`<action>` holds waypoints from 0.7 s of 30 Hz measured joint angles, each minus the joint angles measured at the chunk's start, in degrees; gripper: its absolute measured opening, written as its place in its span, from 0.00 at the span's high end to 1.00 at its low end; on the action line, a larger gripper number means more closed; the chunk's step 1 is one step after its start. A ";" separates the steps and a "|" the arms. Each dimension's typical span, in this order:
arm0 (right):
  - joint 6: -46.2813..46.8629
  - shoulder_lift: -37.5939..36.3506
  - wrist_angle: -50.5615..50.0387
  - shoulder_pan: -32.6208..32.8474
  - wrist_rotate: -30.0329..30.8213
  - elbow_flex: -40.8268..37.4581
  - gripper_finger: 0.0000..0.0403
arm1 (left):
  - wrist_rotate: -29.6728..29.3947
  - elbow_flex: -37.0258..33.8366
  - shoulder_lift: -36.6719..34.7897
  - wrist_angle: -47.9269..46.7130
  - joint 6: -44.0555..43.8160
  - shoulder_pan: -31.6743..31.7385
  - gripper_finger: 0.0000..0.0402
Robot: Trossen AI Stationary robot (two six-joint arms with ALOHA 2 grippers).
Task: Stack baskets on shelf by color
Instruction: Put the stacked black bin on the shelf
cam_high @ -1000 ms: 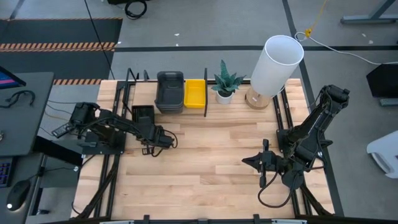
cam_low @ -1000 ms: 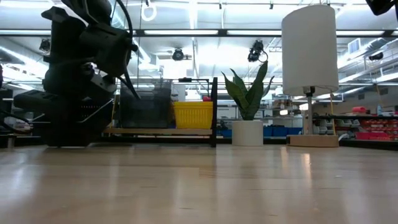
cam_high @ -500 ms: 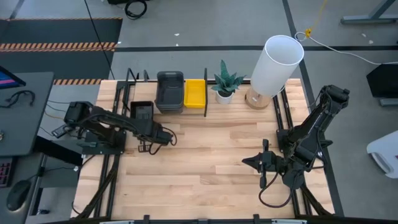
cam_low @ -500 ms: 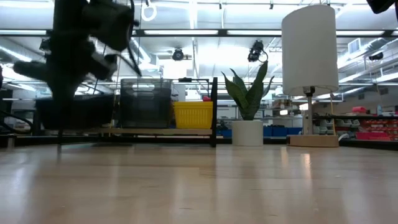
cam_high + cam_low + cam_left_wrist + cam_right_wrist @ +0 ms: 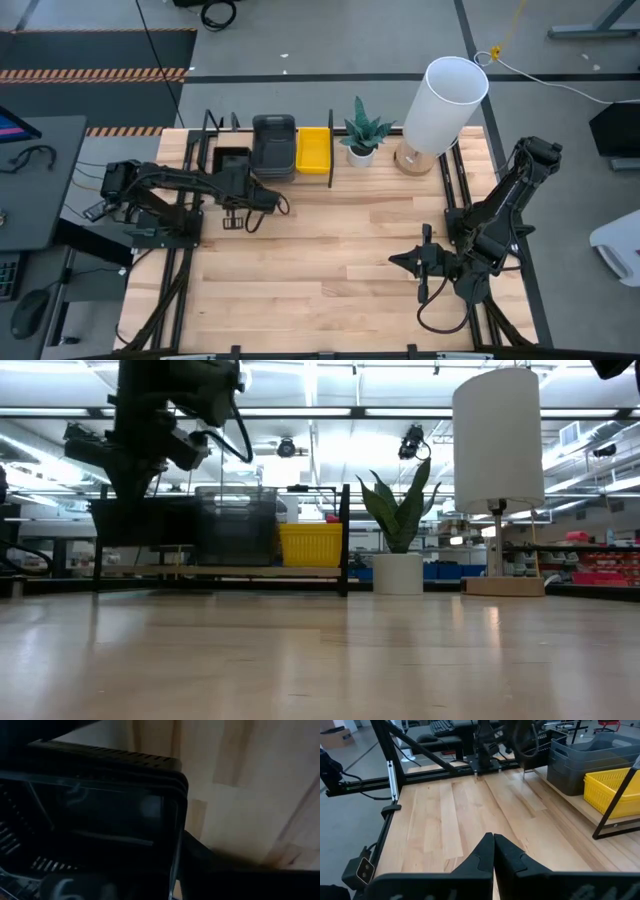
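Baskets first: my left gripper (image 5: 240,190) is clamped on the rim of a black perforated basket (image 5: 231,163), held over the shelf (image 5: 312,181) at about 10 o'clock on the table, just beside the smooth grey round-cornered stack (image 5: 273,146). One ribbed yellow basket (image 5: 314,149) sits next over. My right gripper (image 5: 408,260) is pinched empty around 4 o'clock.

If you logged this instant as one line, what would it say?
left gripper: shut on black basket, at shelf beside grey baskets | right gripper: shut, waiting
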 joint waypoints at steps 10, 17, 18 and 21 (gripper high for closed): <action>-0.11 0.00 0.13 0.04 -0.15 0.00 0.99 | -0.14 0.00 0.00 0.30 8.05 8.78 0.96; -0.40 0.00 0.13 0.05 -0.17 0.00 0.99 | -0.74 0.00 0.00 5.29 12.02 15.26 0.93; -0.44 0.00 0.13 0.06 -0.17 0.00 0.99 | -0.90 0.00 0.00 6.15 12.01 16.07 0.91; -0.46 0.00 0.13 0.06 -0.17 0.00 0.99 | -1.61 0.00 0.00 7.53 11.67 17.69 0.83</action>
